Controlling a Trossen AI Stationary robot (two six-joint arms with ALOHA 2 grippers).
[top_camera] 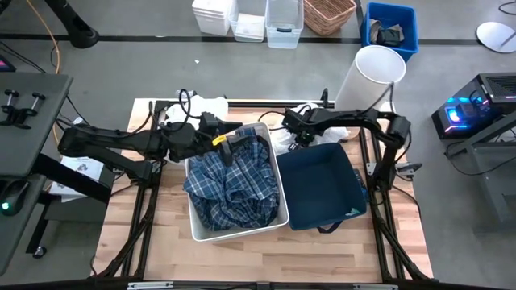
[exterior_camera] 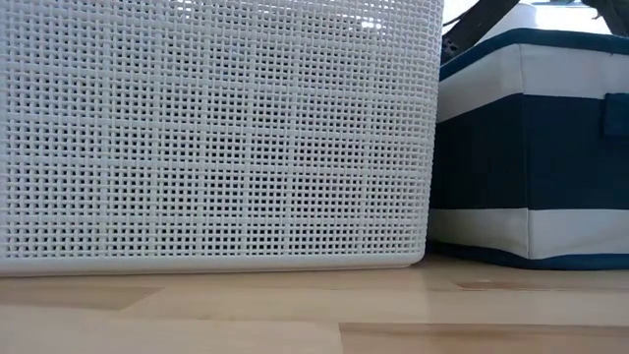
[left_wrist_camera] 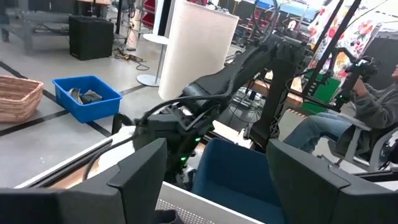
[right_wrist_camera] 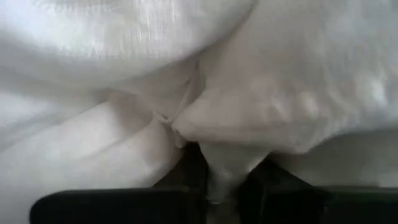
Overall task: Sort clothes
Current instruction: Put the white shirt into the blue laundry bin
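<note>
Plaid shirt (top_camera: 234, 184) fills white bin (top_camera: 196, 229) from overhead; left gripper (top_camera: 228, 151) above its back edge, right gripper (top_camera: 292, 138) buried in white garment (top_camera: 284, 142) behind navy bin (top_camera: 322, 184). Low view: bin walls block everything. Left wrist: fingers (left_wrist_camera: 142, 169) apart, empty. Right wrist: pinched on white fabric (right_wrist_camera: 205, 112).

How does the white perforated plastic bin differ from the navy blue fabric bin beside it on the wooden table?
The white perforated plastic bin holds a blue-and-white plaid shirt; the navy blue fabric bin shows only its bare floor. The white bin's walls are an open lattice; the navy bin's are solid cloth with white stripes. The left gripper hangs over the white bin, none over the navy one. Both are open-topped and sit side by side.
</note>
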